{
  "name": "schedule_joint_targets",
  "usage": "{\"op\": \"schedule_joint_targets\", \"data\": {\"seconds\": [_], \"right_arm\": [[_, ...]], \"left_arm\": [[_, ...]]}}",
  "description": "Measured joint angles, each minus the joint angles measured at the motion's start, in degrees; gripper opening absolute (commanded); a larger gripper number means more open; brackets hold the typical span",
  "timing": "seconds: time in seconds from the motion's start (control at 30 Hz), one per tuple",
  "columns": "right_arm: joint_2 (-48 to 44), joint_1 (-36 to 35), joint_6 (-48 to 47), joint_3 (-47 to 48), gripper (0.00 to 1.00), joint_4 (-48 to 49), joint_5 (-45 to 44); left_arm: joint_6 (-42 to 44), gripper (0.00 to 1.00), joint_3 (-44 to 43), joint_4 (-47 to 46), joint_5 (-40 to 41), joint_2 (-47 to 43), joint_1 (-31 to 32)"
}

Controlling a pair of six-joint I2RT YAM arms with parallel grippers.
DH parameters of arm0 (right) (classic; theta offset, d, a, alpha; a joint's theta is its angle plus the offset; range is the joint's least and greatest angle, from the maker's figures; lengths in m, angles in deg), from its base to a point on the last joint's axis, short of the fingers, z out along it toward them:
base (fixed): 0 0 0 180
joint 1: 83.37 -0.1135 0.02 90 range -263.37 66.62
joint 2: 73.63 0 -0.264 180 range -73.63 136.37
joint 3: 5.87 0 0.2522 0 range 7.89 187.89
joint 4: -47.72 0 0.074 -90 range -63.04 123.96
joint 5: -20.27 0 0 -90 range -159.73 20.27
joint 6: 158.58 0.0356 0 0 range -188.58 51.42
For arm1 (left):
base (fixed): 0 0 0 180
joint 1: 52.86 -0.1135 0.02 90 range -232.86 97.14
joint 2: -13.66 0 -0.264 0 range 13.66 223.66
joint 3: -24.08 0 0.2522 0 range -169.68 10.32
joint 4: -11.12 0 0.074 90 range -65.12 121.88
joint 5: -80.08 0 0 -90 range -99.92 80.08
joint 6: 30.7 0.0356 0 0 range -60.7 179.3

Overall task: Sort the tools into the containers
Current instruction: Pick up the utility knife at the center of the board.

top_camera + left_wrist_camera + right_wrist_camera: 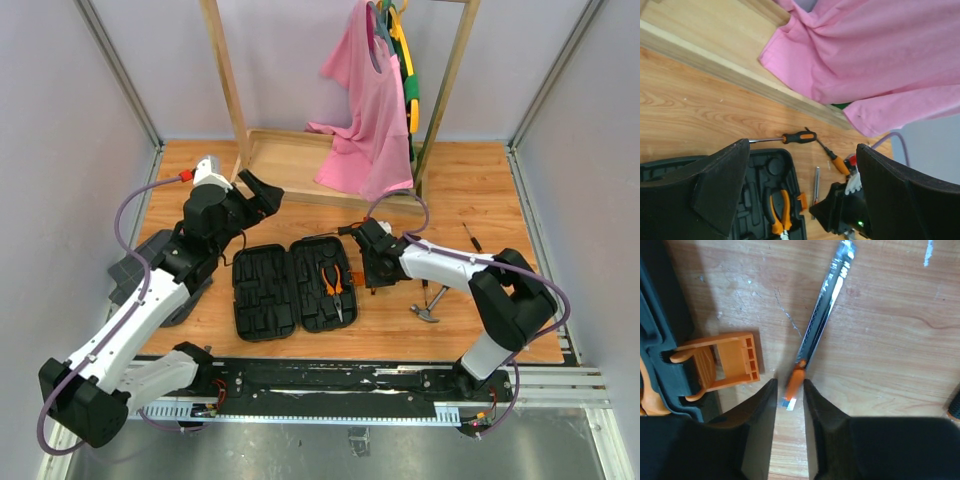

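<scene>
White links, black joints; purple cables; red plug at ten o'clock; left end effector, right end effector black.

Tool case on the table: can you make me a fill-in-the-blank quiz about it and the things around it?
1. The black tool case lies ___, not shut.
2. The orange-handled tool lying in it is a pair of ___.
3. The hanging shirt is ___ in colour.
4. The left fingers stand wide apart and hold ___.
Missing words: open; pliers; pink; nothing.
</scene>
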Motion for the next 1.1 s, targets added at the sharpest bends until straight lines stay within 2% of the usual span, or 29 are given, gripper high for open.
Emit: {"op": "schedule_joint_targets", "data": {"seconds": [0.17,0.33,0.73,0.9,1.1], "right_arm": [[0.46,-0.33,-0.24,0.55,0.11,-0.2,0.0],[0.11,-0.33,-0.37,0.52,0.07,-1.11,-1.05],[-9.11,-0.31,-1.62,-1.95,0.05,-4.61,-2.6],[-13.57,-0.33,-1.68,-1.81,0.05,-4.94,-2.54],[-14.1,-2.45,-0.76,0.28,0.05,-5.62,-1.53]], "left_arm": [[1.68,0.91,2.21,-1.44,-0.07,0.94,-2.36],[2.99,0.9,5.88,-4.39,0.52,1.22,-4.2],[4.31,0.88,18.23,-13.05,4.15,1.95,-4.76],[4.66,0.87,20.52,-15.41,5.07,2.03,-4.76],[4.63,0.86,21.07,-17.79,5.55,4.39,-4.76]]}}
